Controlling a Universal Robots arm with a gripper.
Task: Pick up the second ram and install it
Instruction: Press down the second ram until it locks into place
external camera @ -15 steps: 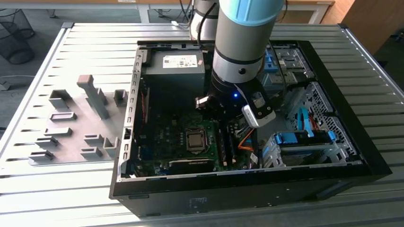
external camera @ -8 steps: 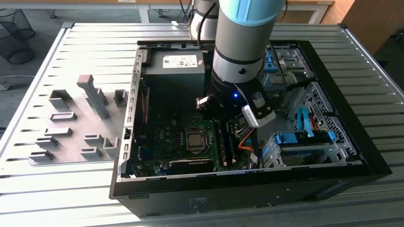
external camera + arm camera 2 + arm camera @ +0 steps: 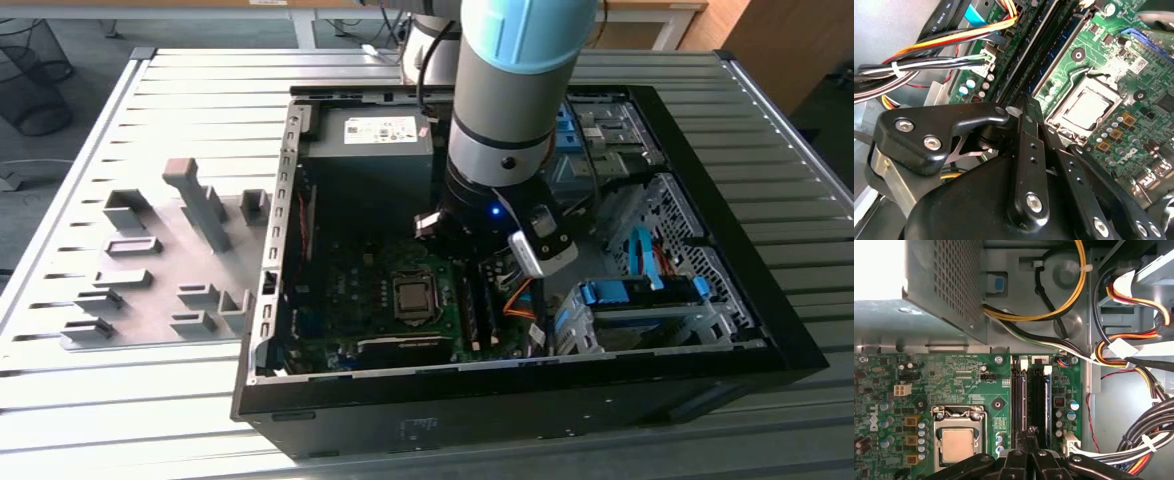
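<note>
RAM seating time by the looks of it: the arm is reaching straight down into the open case, and the gripper is sitting right over the memory slots, just to the exterior view's right of the CPU socket. Its fingers are looking pressed together in both wrist views, tips nearly touching. They're not pinching the edge of the stick, but I can't tell whether they're bearing down on it. The second ram seems to be standing on edge in a slot, showing as a dark strip running away from the fingertips along the motherboard. Two dark strips are lying side by side there and both read edge-on, so I'm only guessing it's the one nearer the cable bundle. In the exterior view it's landing a bit below the middle of the frame, directly under the wrist, so stick and gripper are basically touching or just apart. For doing this bit well, I'd say the push needs to be going dead vertical, with the notch lined up and pressure spread so both ends are dropping in evenly and the white end latches are closing. Any twisting or leaning toward the neighbouring slot is asking for a half-seated module, and those loose wires beside the slots are worth keeping clear.
</note>
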